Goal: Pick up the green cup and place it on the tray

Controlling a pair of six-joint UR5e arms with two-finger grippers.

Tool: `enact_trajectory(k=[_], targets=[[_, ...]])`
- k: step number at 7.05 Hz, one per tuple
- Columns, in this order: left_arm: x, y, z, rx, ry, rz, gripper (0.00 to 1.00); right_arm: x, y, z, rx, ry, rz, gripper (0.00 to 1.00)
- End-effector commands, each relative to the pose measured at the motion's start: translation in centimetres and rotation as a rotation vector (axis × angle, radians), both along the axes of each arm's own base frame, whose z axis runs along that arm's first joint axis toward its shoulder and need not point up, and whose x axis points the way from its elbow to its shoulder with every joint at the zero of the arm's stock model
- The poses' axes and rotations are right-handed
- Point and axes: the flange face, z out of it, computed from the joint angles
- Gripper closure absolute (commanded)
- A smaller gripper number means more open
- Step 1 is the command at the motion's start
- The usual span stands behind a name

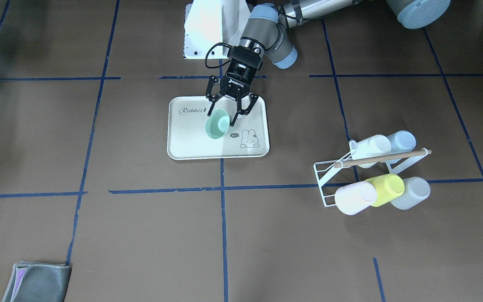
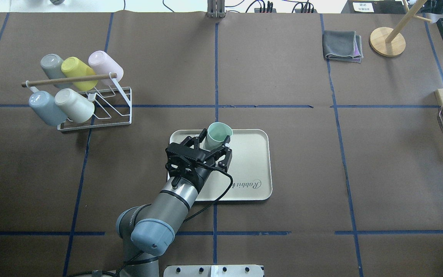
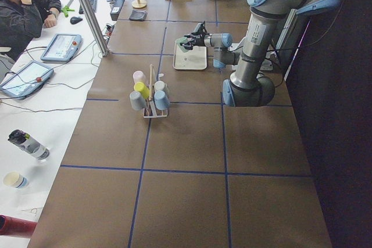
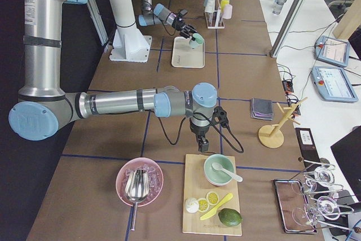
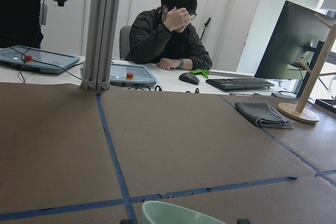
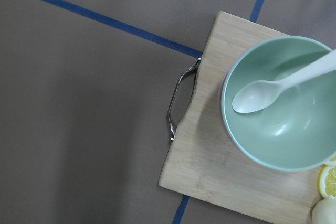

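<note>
The green cup [image 1: 217,124] [image 2: 218,132] is a pale mint tumbler, mouth up and slightly tilted. It hangs low over the far half of the cream tray [image 1: 191,142] [image 2: 248,161]. My left gripper [image 1: 222,118] [image 2: 215,141] reaches in from the robot's side with a finger on each side of the cup, shut on it. In the left wrist view only the cup's rim [image 5: 173,213] shows, at the bottom edge. My right gripper [image 4: 203,146] hangs over the near edge of a wooden cutting board [image 6: 210,171]. It is open.
A white wire rack [image 2: 90,111] [image 1: 329,180] holds several pastel cups, one of them yellow-green [image 1: 386,189]. A folded grey cloth [image 2: 342,46] and a wooden stand [image 2: 387,41] lie at the far right. The cutting board carries a green bowl [image 6: 283,103] with a spoon. A person [image 5: 170,30] sits beyond the table.
</note>
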Motion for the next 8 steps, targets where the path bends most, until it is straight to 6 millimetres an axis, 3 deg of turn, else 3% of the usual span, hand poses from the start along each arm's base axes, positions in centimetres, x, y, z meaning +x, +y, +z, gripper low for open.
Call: enact_trajectory(k=[1,3,5,7,8], targets=[[1.2,-0.1,1.3,-0.002,-0.024,0.003,0.3,0.0,0.0,0.2,-0.004,0.001,-0.001,0.01],[2.0,1.3,1.6,-0.002,-0.025,0.025,0.29,0.0,-0.1,0.4,-0.007,0.001,-0.001,0.01],[2.9,2.1,2.3,-0.005,-0.041,0.037,0.21,0.0,-0.2,0.3,-0.006,0.001,-0.001,0.01],[2.4,2.2,3.1,0.001,-0.017,0.039,0.13,0.0,-0.2,0.3,-0.004,0.001,-0.001,0.01],[1.6,2.3,4.6,0.003,-0.002,0.038,0.05,0.0,-0.2,0.3,-0.005,0.001,0.0,0.01]])
